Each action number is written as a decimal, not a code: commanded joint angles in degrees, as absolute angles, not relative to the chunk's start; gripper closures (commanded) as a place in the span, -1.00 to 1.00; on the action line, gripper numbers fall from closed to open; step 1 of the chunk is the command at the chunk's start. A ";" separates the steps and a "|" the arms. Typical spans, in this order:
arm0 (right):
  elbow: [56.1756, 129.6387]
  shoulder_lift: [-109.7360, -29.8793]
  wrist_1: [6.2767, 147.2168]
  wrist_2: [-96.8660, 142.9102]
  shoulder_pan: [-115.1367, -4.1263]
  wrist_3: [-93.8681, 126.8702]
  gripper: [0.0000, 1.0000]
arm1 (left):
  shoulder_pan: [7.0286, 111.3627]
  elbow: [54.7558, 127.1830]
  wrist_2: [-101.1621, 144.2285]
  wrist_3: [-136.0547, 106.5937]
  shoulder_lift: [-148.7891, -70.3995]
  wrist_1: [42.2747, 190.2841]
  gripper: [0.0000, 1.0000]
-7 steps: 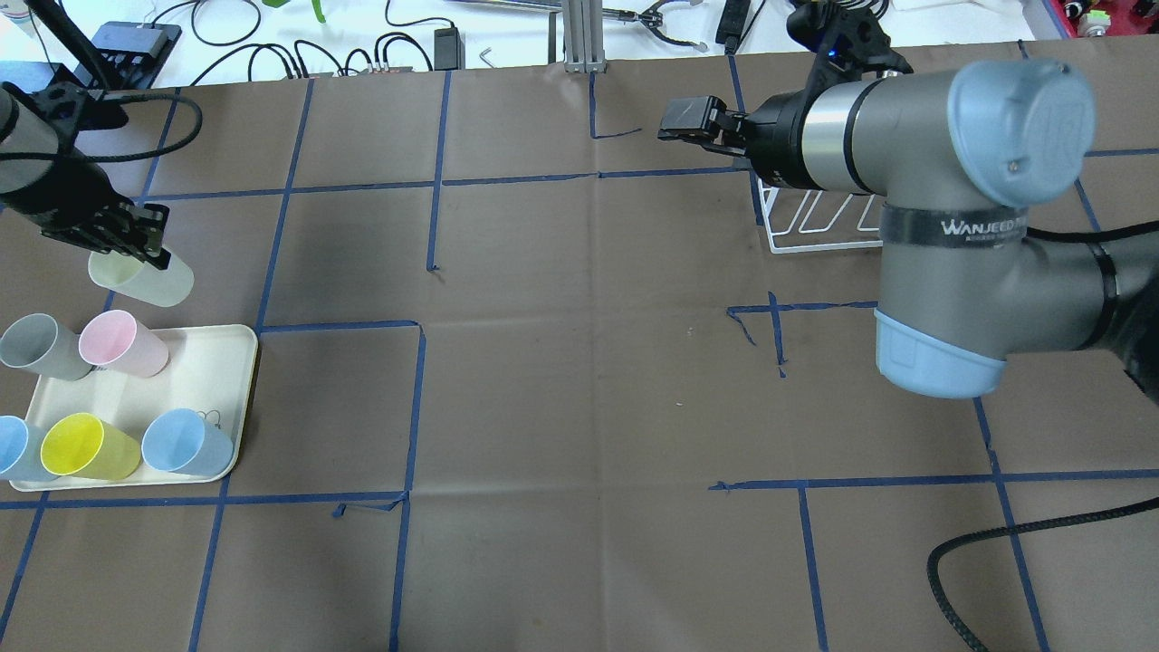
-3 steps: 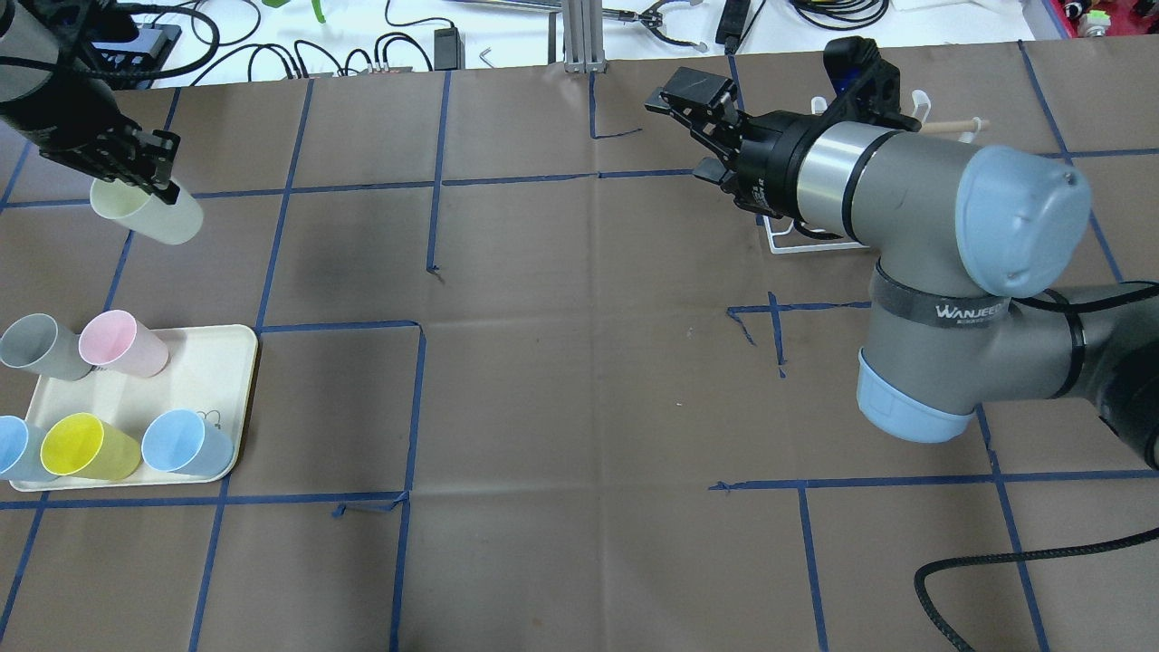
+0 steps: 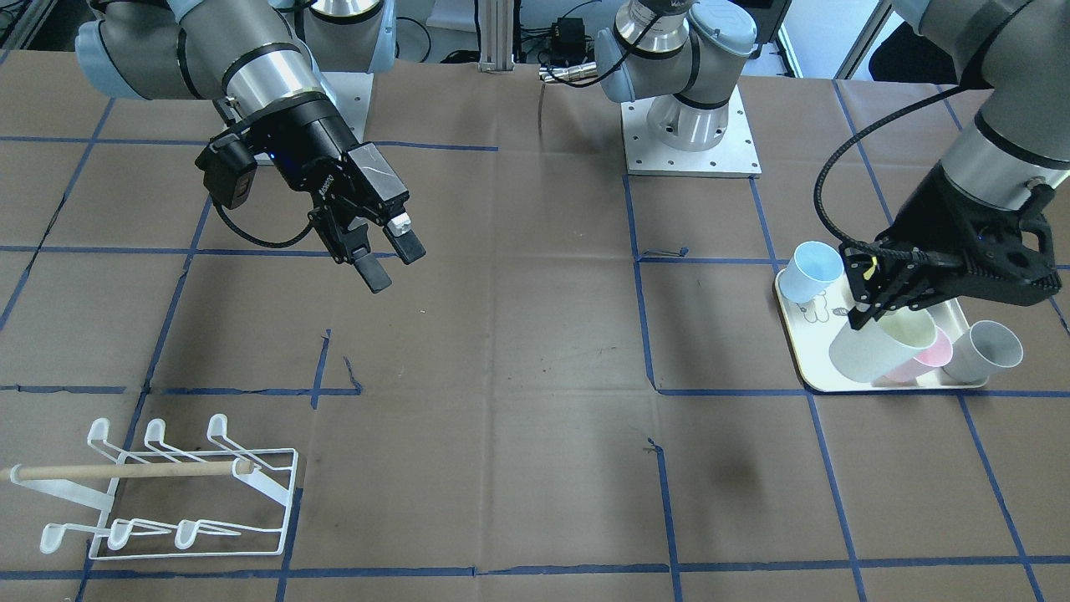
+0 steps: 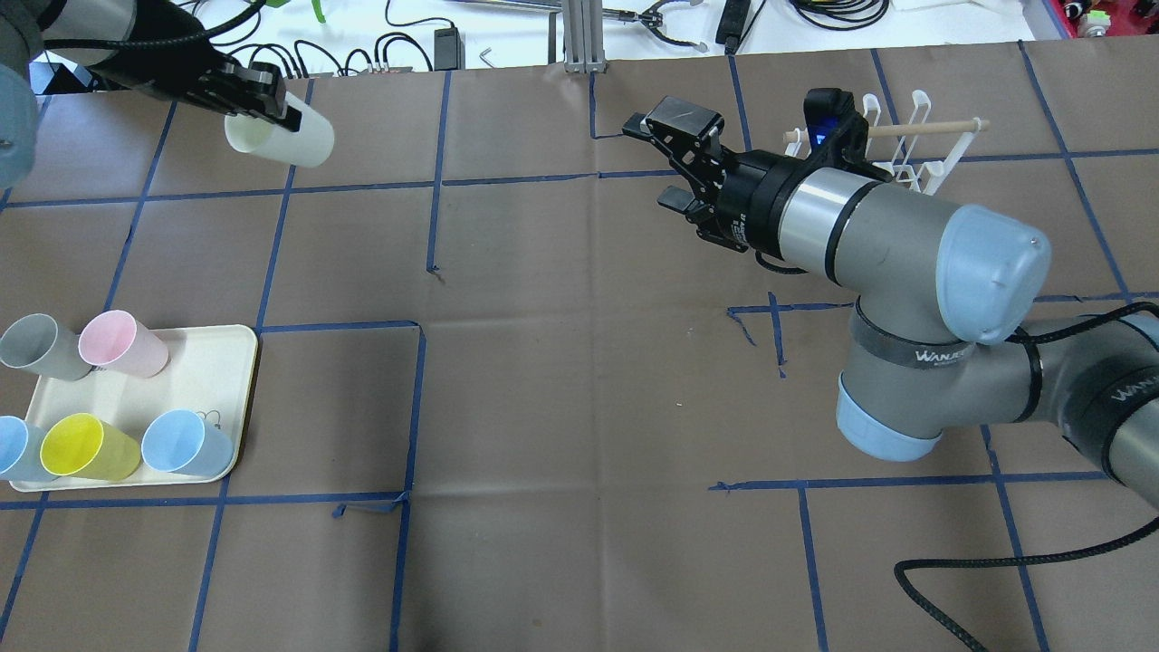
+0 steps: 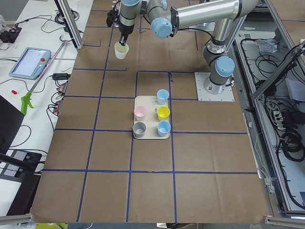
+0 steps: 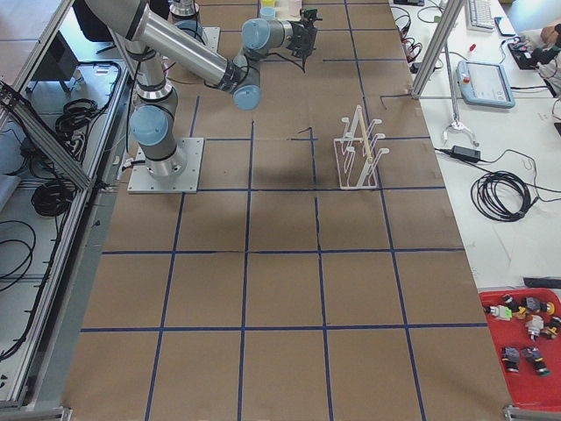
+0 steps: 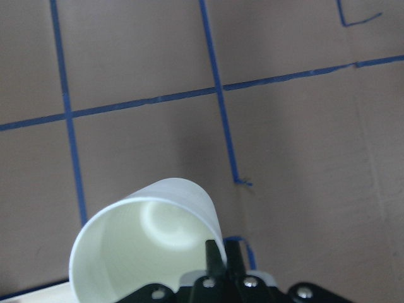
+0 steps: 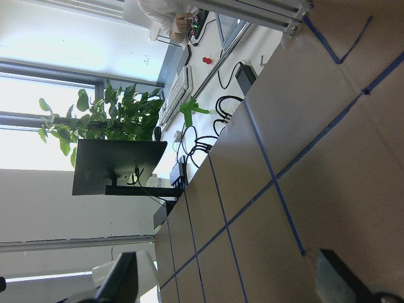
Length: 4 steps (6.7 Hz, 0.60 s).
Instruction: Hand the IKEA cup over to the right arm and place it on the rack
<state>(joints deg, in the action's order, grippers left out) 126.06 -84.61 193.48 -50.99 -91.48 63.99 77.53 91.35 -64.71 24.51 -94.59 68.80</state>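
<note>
The left gripper [image 4: 272,107] is clenched on 1 wall of the pale cream IKEA cup [image 4: 285,140], pinching it at the rim. The cup hangs in the air, tipped on its side, above the far left of the table. The right gripper [image 3: 397,269] stands with its fingers spread and nothing between them, well apart from the cup.

A rim pinch on a smooth tilted cup looks weak (my judgement). The cup could swivel or slip when the right fingers close on it, and it would drop if the left lets go early.

The rack [image 3: 125,471] sits just behind the right arm's wrist, so a careless swing back could knock it. The tray [image 4: 195,371] and its 5 spare cups [image 4: 186,444] lie well clear, and nothing stands between the 2 grippers
</note>
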 commanded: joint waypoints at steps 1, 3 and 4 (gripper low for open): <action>126.39 -80.52 205.52 -51.41 -91.58 76.89 -0.99 | 78.48 96.12 -48.86 25.31 -91.08 61.48 1.00; 126.39 -80.16 205.40 -51.68 -91.58 79.97 -1.00 | 78.66 108.04 -38.97 25.84 -88.60 45.55 1.00; 126.21 -80.33 205.40 -53.33 -91.58 79.98 -0.99 | 79.27 114.80 -33.63 25.49 -88.77 34.22 1.00</action>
<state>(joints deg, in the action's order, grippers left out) 126.36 -80.31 205.24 -52.01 -91.58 79.29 78.77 107.42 -39.26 25.64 -88.99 46.13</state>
